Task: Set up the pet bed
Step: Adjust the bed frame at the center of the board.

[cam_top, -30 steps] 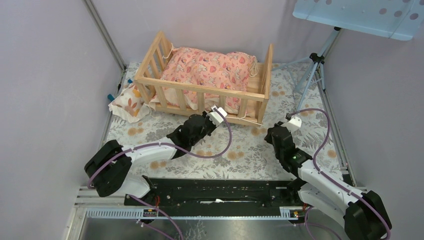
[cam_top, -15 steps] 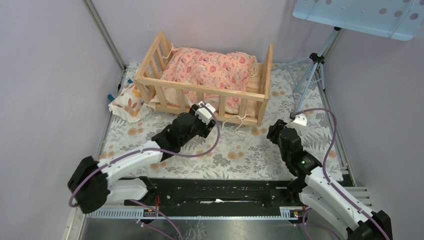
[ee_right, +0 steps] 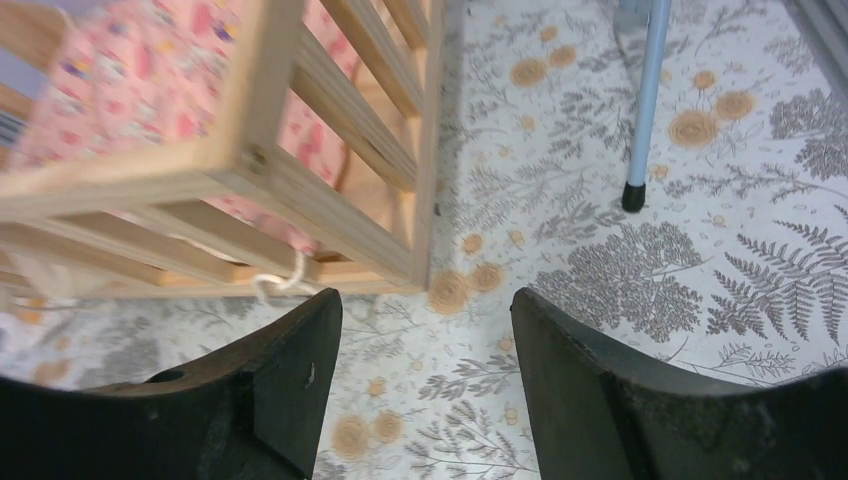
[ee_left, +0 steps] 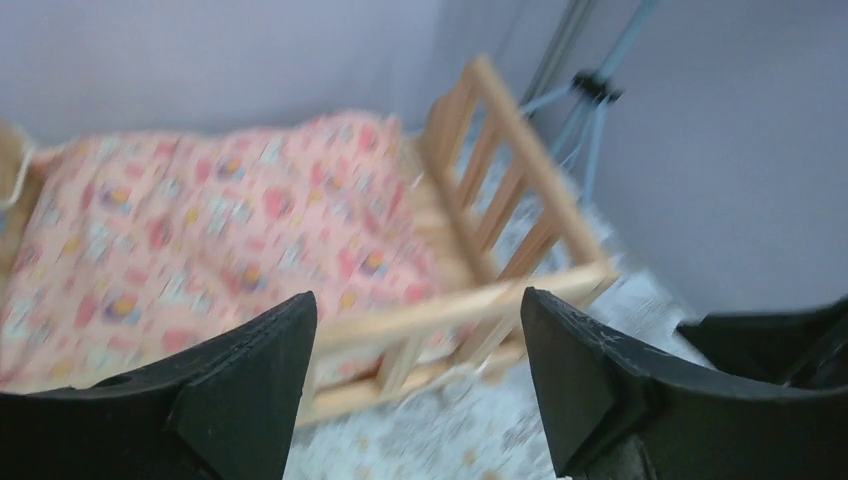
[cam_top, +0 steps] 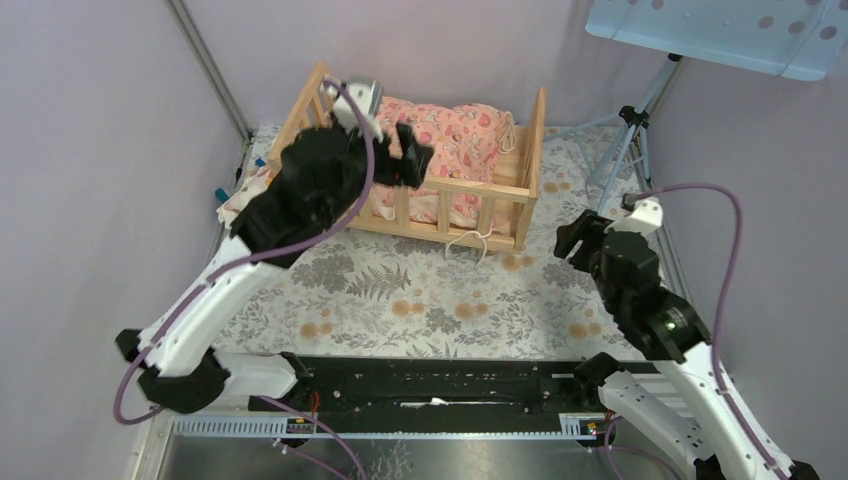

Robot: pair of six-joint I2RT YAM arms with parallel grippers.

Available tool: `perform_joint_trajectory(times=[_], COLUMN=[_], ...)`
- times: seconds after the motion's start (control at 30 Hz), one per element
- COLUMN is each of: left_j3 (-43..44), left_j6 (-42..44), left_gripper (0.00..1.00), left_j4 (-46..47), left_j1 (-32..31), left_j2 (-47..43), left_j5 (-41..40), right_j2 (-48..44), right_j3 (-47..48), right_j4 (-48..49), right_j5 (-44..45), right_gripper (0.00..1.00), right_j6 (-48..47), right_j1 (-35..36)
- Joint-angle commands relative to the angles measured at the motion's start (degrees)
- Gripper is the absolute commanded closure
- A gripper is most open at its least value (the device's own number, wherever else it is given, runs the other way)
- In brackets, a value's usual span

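The pet bed (cam_top: 447,186), a light wooden slatted frame, stands at the back of the floral mat with a pink patterned cushion (cam_top: 455,130) lying in it. My left gripper (cam_top: 412,158) hangs open high above the bed's front rail, touching nothing. In the left wrist view the left gripper (ee_left: 415,295) looks down on the cushion (ee_left: 200,220) and the bed's end rail (ee_left: 500,125). My right gripper (cam_top: 572,238) is open just right of the bed's front right corner. In the right wrist view the right gripper (ee_right: 425,295) is above the mat, near the corner post (ee_right: 425,150).
A small cream pillow (cam_top: 233,203) with orange leaves lies left of the bed, partly behind my left arm. A loose white string (cam_top: 470,240) trails at the bed's front right. A tripod (cam_top: 625,140) stands at the back right, one leg (ee_right: 645,100) close to the bed. Walls close in on both sides.
Both grippers have opened. My left arm has risen from the bed's front rail to high over its left half. My right arm has lifted and pulled slightly right. The string now hangs loose.
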Motion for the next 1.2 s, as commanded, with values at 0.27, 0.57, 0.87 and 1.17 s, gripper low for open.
perform_joint_trajectory(times=[0.27, 0.57, 0.87, 1.17], left_j3=[51.45, 49.42, 49.87, 50.31], left_j6=[-3.32, -7.15, -8.7, -8.97], left_gripper=[0.19, 0.19, 0.22, 0.38], left_j4=[-19.24, -11.93, -8.89, -7.06], left_j1=[-3.85, -4.77, -6.56, -6.92], left_j2=[45.27, 51.07, 54.52, 59.08], left_j5=[7.82, 13.33, 14.43, 15.89], right_j2=[-4.29, -7.48, -10.06, -11.64], right_j3=[18.85, 15.96, 13.37, 11.75], right_j4=[-15.88, -17.18, -16.87, -15.39], right_j5=[4.17, 5.59, 6.53, 5.84], right_gripper=[0.29, 0.28, 0.28, 0.28], right_j6=[4.11, 3.61, 3.03, 2.54], right_j1=[-0.31, -0.3, -0.32, -0.31])
